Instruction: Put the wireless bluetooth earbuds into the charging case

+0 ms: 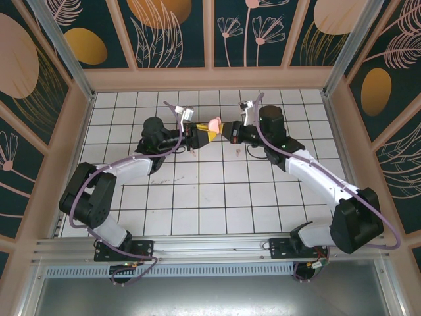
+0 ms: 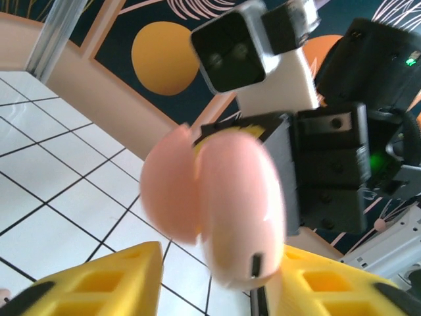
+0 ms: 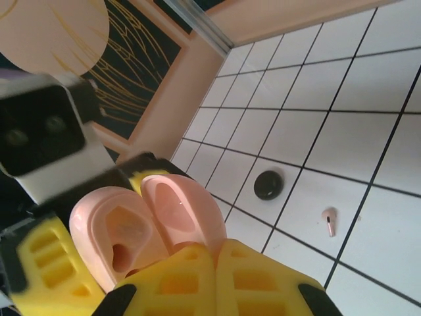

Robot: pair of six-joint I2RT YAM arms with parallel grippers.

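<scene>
The charging case (image 3: 125, 227) hangs open above the far middle of the worktop (image 1: 217, 197), raised where both arms can reach it. The right end effector (image 3: 215, 255) is clenched, apparently pinching the lid's edge so the cavities face out. The left end effector (image 1: 205, 133) is released, its fingers flanking the base. One pale pink earbud (image 3: 329, 222) lies on the tiles nearby, not yet seated.

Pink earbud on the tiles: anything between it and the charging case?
Nothing visible blocks it. The pink earbud lies alone on a tile, a dark round item apart on the neighbouring one. The charging case hangs open in the air at the right end effector, which is shut.
</scene>
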